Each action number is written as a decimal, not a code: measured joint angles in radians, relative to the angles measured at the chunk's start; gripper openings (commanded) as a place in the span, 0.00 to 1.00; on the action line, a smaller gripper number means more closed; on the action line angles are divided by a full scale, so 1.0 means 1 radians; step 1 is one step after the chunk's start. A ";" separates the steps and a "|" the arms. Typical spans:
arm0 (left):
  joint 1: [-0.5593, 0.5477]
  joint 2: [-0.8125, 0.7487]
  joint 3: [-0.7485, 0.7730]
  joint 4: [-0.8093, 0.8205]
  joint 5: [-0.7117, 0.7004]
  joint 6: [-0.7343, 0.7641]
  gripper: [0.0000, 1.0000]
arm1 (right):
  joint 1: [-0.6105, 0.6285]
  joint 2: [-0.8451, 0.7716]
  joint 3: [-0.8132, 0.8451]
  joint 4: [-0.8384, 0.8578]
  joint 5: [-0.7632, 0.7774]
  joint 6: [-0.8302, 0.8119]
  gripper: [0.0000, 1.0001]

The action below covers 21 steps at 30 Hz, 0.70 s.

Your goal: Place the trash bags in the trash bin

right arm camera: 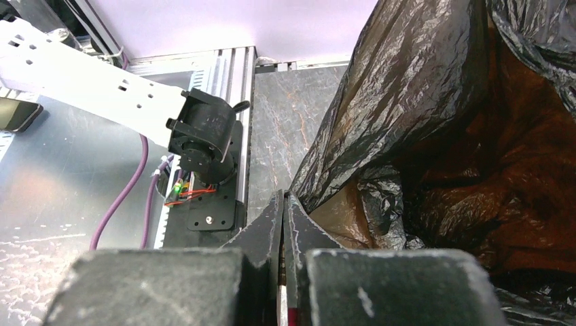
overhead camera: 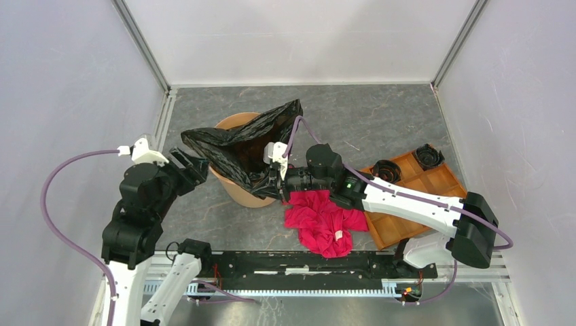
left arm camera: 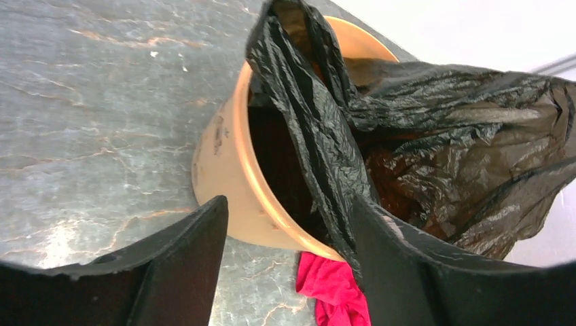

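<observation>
The orange-tan trash bin (overhead camera: 234, 189) stands left of the table's middle. The glossy black trash bag (overhead camera: 238, 146) hangs partly inside it, and the rest rises above the rim, spread wide. My left gripper (overhead camera: 197, 166) is open at the bin's left side. In the left wrist view (left arm camera: 292, 238) the bin's rim (left arm camera: 241, 170) lies between its fingers, and a fold of the bag (left arm camera: 319, 149) touches the right finger. My right gripper (overhead camera: 277, 178) is at the bin's right rim. Its jaws are pressed together (right arm camera: 284, 200) at the edge of the bag (right arm camera: 421, 102).
A red-pink cloth (overhead camera: 322, 217) lies crumpled on the table just right of the bin, under my right wrist, and shows in the left wrist view (left arm camera: 333, 288). An orange-brown compartment tray (overhead camera: 407, 204) with two black round pieces (overhead camera: 386, 170) sits at the right. White walls enclose the table.
</observation>
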<state>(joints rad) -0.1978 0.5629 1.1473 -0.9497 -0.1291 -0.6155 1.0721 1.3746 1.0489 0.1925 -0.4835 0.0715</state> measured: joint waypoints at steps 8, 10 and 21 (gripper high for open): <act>0.000 0.030 -0.113 0.101 0.135 -0.041 0.55 | 0.006 0.000 0.000 0.021 0.012 0.016 0.00; 0.000 0.038 -0.122 0.113 0.136 -0.040 0.45 | 0.011 0.000 0.000 0.021 0.015 0.018 0.00; 0.000 0.092 -0.124 0.203 0.151 0.000 0.02 | 0.048 -0.009 -0.008 -0.051 0.071 0.022 0.12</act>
<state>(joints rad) -0.1978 0.6548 1.0229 -0.7471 0.0216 -0.6151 1.1206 1.3655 1.0412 0.1410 -0.4126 0.0933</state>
